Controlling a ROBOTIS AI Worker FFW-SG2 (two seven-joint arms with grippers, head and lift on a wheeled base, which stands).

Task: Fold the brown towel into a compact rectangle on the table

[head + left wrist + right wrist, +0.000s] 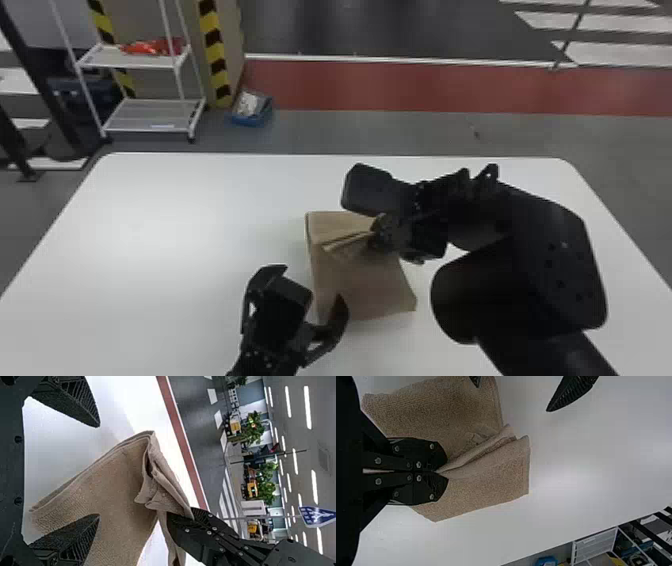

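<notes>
Towel (375, 290): brown, layered, on my white surface (150, 225), with a pleat (345, 241) standing up toward its far end.
Right tool (375, 231): my fingers are pressed together, pinching that pleat.
Left tool (312, 285): I have it spread by the towel's near left corner, one finger over the cloth, the other left of it.

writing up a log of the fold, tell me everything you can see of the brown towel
The brown towel is plain tan cloth with a fine, nubbly texture. It lies on the white table, folded into layers but not neat: its far part is pinched up into creased ridges, clamped in the closed right gripper. The near part lies fairly flat. The left gripper, fingers apart, is at its near left corner, one finger over the cloth; whether they touch I can't tell.
</notes>
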